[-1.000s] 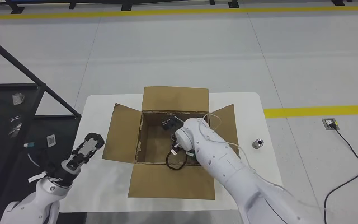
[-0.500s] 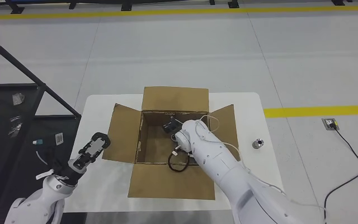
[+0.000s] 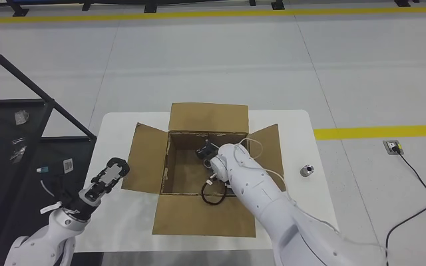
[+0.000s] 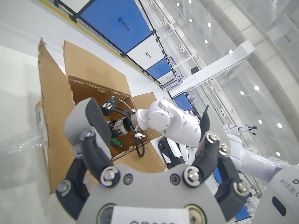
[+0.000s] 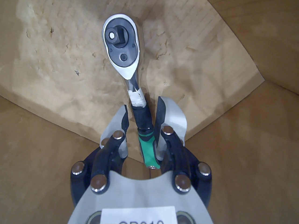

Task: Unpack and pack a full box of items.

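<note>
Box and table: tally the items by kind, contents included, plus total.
cardboard box: 1
ratchet wrench, inside the box: 1
small metal cylinder, on the table beside the box: 1
Total: 3

I see a white surface (image 3: 296,126) carrying an open cardboard box (image 3: 208,118) at its middle. A small metal cylinder (image 3: 306,171) stands apart, by the right edge.

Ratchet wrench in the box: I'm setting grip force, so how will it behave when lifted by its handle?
The ratchet wrench looks like solid steel, so probably stiff and heavy for its size. Its head lies well beyond the right pincer straddling the handle, so it may tip head-down. The rubbery-looking handle likely resists slipping.
</note>
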Robot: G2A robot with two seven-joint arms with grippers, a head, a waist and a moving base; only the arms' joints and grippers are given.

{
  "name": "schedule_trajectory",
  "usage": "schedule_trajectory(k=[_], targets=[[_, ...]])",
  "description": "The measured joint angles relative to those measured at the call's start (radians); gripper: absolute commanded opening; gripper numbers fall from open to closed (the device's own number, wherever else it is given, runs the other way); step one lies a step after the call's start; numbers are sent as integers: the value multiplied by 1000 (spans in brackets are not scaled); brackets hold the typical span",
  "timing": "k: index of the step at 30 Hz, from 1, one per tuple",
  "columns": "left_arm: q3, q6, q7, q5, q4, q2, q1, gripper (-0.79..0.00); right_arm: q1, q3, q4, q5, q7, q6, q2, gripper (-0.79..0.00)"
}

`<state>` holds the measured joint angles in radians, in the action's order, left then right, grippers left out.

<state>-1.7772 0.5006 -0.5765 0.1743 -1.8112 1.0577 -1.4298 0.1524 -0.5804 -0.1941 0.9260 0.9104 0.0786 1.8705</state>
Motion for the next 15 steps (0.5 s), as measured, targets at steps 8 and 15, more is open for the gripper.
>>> schedule_trajectory(k=[8, 15], targets=[[-4, -3, -5, 5, 11, -2, 7, 0, 8, -6, 11, 2, -24, -18, 8, -496], [-9, -4, -3, 9, 15, -4, 7, 0, 17, 4, 17, 31, -8, -39, 19, -526]])
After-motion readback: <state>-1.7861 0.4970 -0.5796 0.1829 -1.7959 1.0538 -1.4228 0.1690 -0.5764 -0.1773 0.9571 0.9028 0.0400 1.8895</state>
